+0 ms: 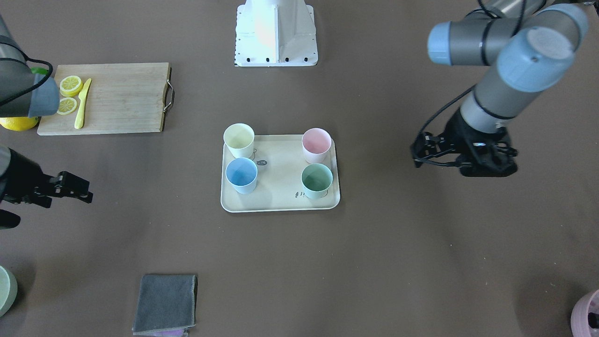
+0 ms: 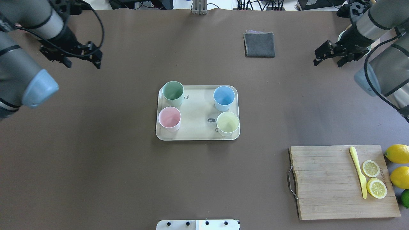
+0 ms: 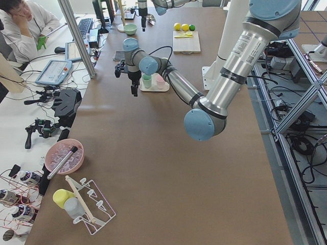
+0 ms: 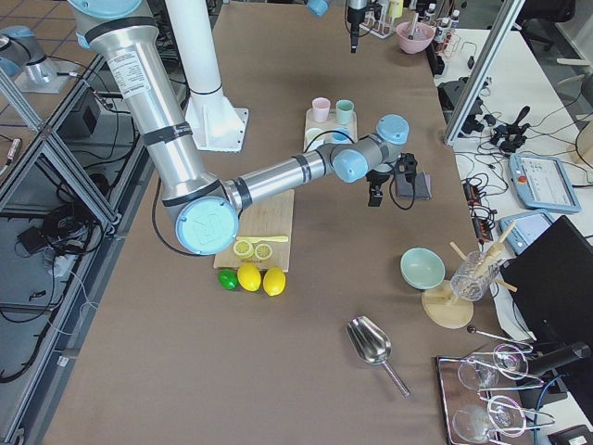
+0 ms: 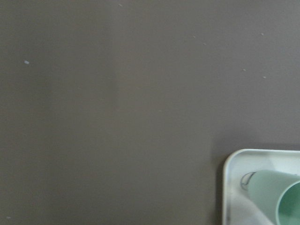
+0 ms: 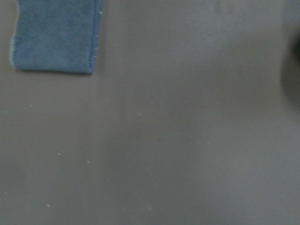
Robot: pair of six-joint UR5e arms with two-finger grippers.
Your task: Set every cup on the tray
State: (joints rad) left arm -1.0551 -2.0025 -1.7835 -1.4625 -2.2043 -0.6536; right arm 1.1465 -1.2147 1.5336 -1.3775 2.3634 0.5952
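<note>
The cream tray lies mid-table. All four cups stand upright on it: mint green, light blue, pink and pale yellow. In the front-facing view they are yellow, pink, blue and green. My left gripper hangs open and empty over bare table, far left of the tray. My right gripper is open and empty at the far right. The left wrist view shows the tray's corner and the green cup.
A wooden cutting board with a yellow knife and lemon slices lies near right, whole lemons beside it. A folded grey cloth lies at the far side. A pale green bowl and mauve pot sit at the edges.
</note>
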